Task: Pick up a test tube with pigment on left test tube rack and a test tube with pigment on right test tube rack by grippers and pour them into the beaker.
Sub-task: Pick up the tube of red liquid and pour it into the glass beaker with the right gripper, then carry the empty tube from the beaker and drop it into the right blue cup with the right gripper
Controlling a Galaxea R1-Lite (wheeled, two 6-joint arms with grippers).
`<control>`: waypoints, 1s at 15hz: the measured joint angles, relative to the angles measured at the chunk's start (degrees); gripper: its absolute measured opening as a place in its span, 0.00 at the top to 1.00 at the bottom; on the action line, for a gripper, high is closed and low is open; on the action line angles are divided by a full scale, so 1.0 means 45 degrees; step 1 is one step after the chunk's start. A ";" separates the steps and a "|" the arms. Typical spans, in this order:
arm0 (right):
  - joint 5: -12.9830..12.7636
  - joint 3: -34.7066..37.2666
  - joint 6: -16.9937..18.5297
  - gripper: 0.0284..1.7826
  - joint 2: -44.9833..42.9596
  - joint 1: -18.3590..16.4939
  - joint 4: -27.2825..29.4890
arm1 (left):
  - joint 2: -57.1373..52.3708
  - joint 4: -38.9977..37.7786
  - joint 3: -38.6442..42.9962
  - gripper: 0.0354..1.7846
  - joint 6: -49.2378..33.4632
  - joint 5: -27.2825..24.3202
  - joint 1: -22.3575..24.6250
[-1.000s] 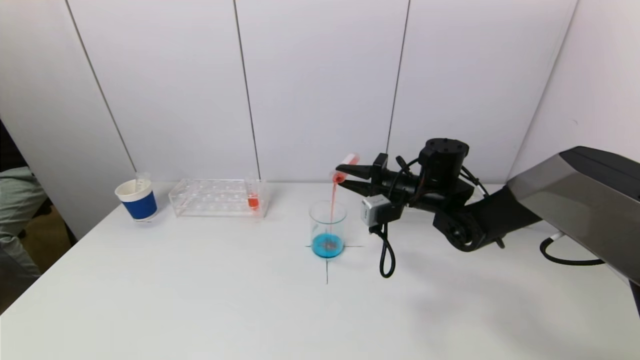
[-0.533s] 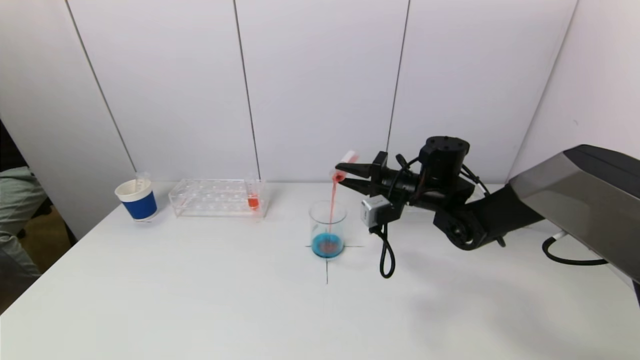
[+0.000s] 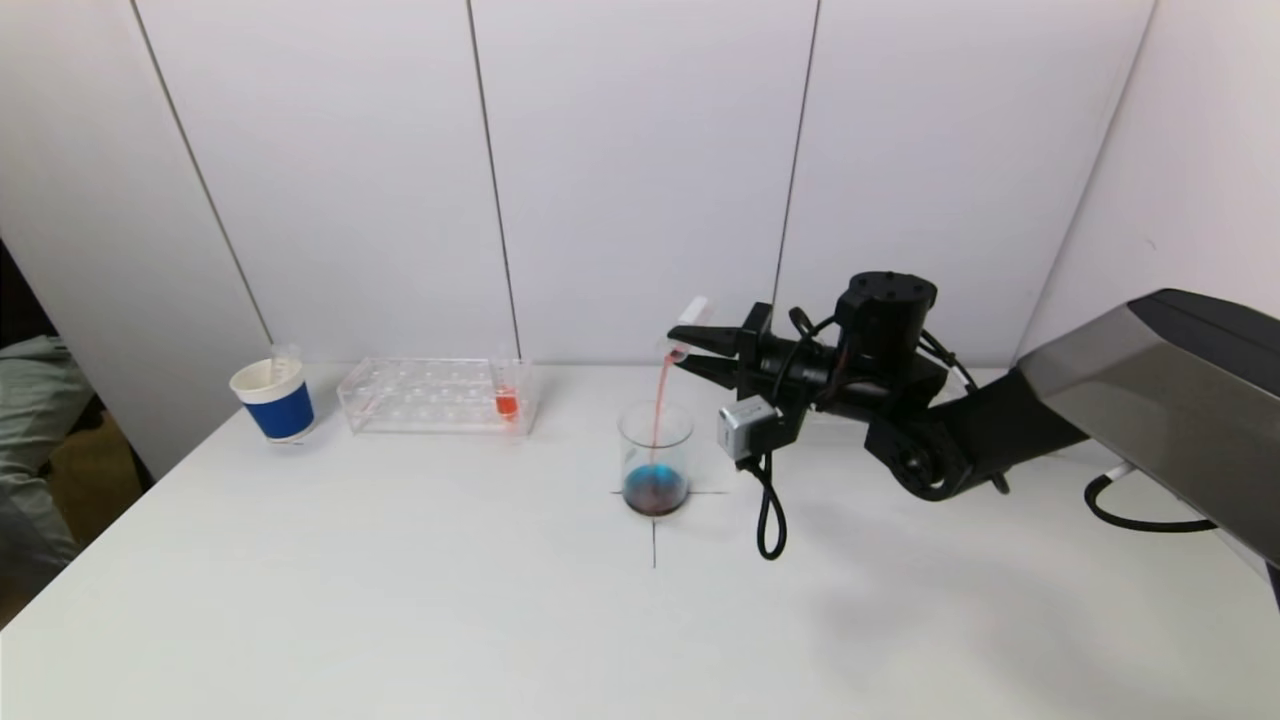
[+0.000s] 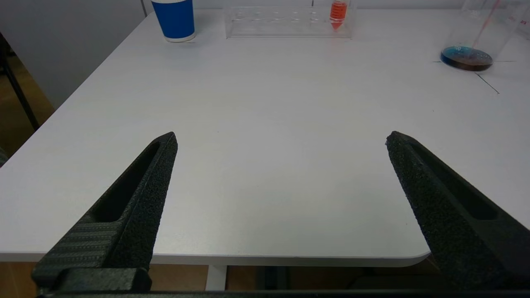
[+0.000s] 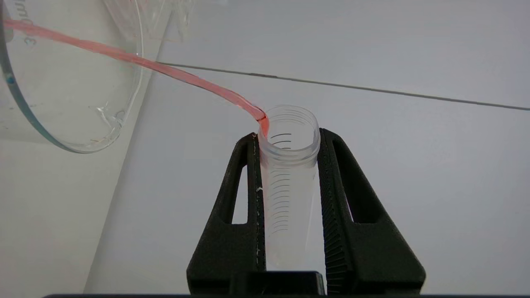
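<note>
My right gripper (image 3: 690, 352) is shut on a clear test tube (image 3: 683, 330), tipped mouth-down above the beaker (image 3: 655, 458). A thin red stream runs from the tube's mouth (image 5: 265, 121) into the beaker (image 5: 70, 82), where the liquid at the bottom is blue turning dark. The tube (image 5: 290, 178) looks almost empty between the fingers (image 5: 335, 186). A clear rack (image 3: 437, 396) at the back left holds one tube with red pigment (image 3: 505, 398). My left gripper (image 4: 281, 140) is open and empty, held up over the table's near edge.
A blue and white paper cup (image 3: 273, 399) with an empty tube in it stands left of the rack. A black cross is marked on the white table (image 3: 400, 580) under the beaker. A cable loop (image 3: 770, 520) hangs from my right wrist, right of the beaker.
The red stream has kept running. The tube has tipped a little further and almost emptied, and the blue liquid in the beaker has darkened. The left arm has not moved.
</note>
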 joint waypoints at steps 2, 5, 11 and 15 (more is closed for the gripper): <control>-0.0165 0.0000 -0.0190 0.76 -0.0005 0.0049 -0.0011 | 0.0000 0.0005 0.0000 0.01 0.0000 0.0000 0.0000; -0.0282 0.0000 -0.0466 0.76 -0.0019 0.0098 -0.0014 | 0.0000 0.0005 0.0000 0.01 0.0000 -0.0005 0.0000; -0.0301 0.0043 -0.0680 0.76 -0.0054 0.0116 -0.0014 | 0.0000 0.0000 0.0000 0.01 0.0003 0.0000 0.0000; -0.0287 0.0092 -0.0680 0.76 -0.0092 0.0116 -0.0014 | 0.0000 0.0005 0.0000 0.01 0.0003 0.0000 0.0000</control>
